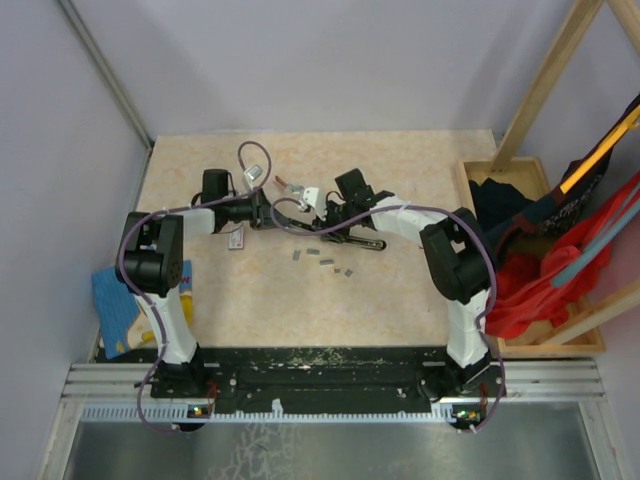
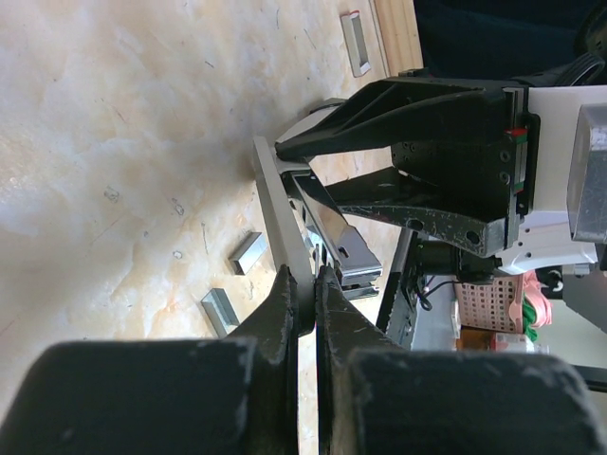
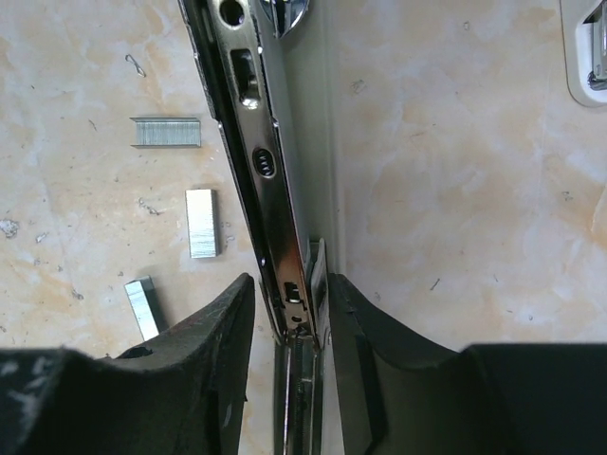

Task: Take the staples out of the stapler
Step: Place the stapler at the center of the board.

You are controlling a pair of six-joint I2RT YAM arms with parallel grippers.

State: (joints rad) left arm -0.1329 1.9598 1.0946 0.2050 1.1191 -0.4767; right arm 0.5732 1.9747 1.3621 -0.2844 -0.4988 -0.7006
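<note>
Stapler (image 3: 261, 161) pinched by left tool (image 2: 303, 294), straddled by right tool (image 3: 289, 303); staples (image 3: 202, 223) alongside.

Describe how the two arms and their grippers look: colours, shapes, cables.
The left arm and right arm have white tubular links between chunky black joint housings, and both stand on a black base plate. A thin purple-grey cable loops loosely along each arm. The left gripper and right gripper have matte black, scuffed fingers that taper towards the tips.
</note>
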